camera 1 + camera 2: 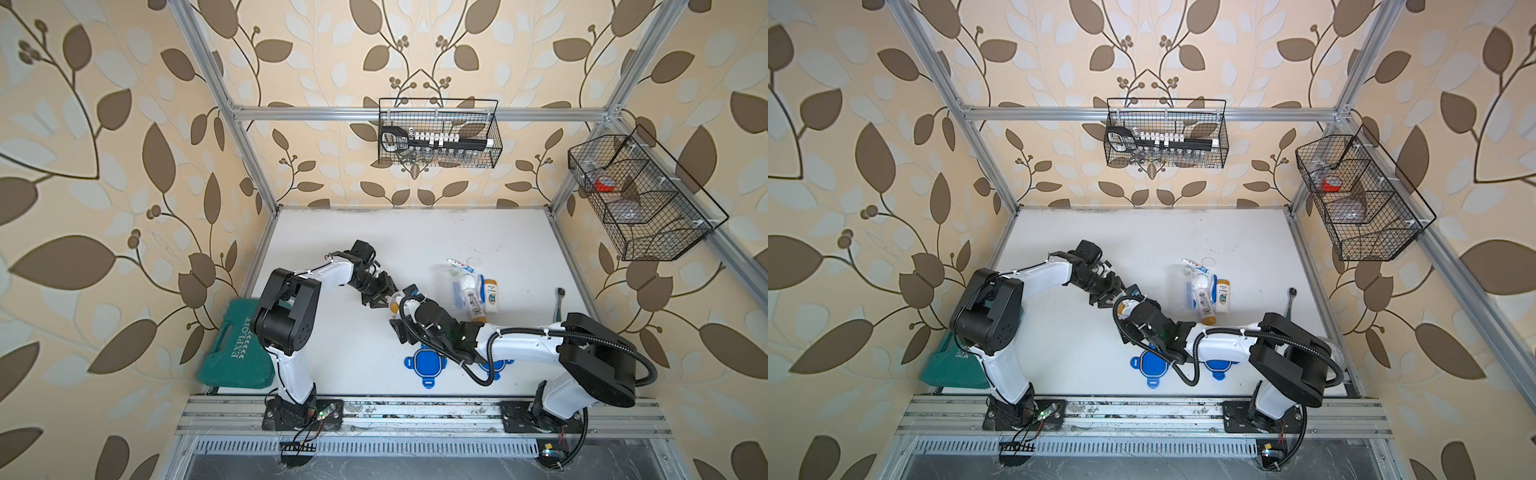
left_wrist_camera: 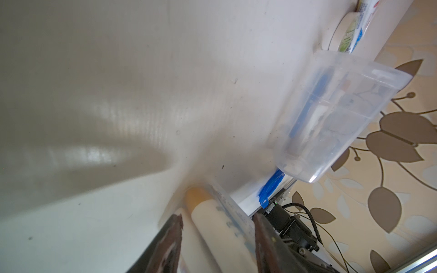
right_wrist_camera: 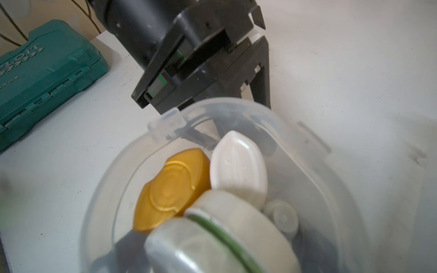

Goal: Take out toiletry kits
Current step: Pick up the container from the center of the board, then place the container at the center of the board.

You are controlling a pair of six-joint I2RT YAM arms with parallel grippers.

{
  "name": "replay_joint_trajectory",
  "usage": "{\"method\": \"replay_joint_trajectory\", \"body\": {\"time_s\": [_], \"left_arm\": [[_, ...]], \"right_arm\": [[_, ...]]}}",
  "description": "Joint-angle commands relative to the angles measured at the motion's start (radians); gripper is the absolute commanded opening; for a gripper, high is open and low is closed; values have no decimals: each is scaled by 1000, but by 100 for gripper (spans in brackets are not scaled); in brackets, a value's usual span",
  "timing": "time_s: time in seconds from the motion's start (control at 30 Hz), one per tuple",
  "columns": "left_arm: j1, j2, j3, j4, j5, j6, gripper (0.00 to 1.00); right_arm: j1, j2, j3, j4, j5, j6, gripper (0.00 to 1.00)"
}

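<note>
- Toiletry kits: one kit (image 3: 201,196) sits packed inside a clear jar (image 3: 165,121) at mid-table, right between the two arms. The other kit (image 1: 478,295) lies loose on the white table (image 1: 323,240), off to the right of both grippers.
- The left gripper (image 1: 380,301) has its jaws about half apart and clasped on the jar's body. In the left wrist view its dark fingers (image 2: 170,243) straddle the jar wall with a bottle behind it.
- The right gripper (image 1: 399,322) is at the jar's open mouth. It stands wide open, but I cannot tell whether it holds anything.
- The packed kit shows an orange cap (image 3: 170,189), a white cap (image 3: 237,165) and a round pale tin with a green band (image 3: 224,234), all crowded together at the mouth.
- The loose kit is made up of white labelled bottles, two orange-capped (image 1: 490,295), a thin tube (image 1: 457,264) and a blue-white toothbrush. All of it lies just beside a second clear jar (image 1: 451,286) that is tipped on its side.
- The packed jar is clear in the right wrist view. In both top views the arms cover most of it, leaving only an orange speck in sight.
- Blue lids (image 1: 428,363) are partly hidden under the right arm.
</note>
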Motion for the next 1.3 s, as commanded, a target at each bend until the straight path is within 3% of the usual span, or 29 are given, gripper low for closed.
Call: {"method": "replay_joint_trajectory", "body": {"time_s": [0.0, 0.53, 0.7, 0.93, 0.97, 1.0, 1.03, 1.07, 1.13, 1.27], "left_arm": [[-9, -10, 6, -10, 6, 0, 51], [-4, -40, -19, -7, -32, -2, 52], [6, -97, -3, -46, -173, 4, 62], [69, -239, 14, -81, -446, 29, 60], [81, -263, 11, -76, -469, 48, 53], [91, -282, 7, -76, -481, 68, 37], [104, -303, 8, -88, -495, 80, 16], [128, -321, 1, -90, -482, 92, 5], [184, -353, -27, -61, -415, 98, 0], [232, -313, 6, -95, -339, 138, 0]], "right_arm": [[-3, 13, 40, -2, -11, -39, 84], [-1, 71, 237, -232, -111, -99, 66], [-2, 64, 273, -300, -158, -102, 58], [-9, 88, 382, -449, -233, -97, 46], [-14, 108, 414, -496, -254, -96, 44], [-21, 130, 445, -534, -278, -93, 42], [-31, 156, 487, -590, -299, -88, 38], [-38, 184, 522, -637, -328, -87, 35], [-54, 213, 574, -688, -385, -87, 32], [-105, 245, 624, -719, -524, -77, 32]]}}
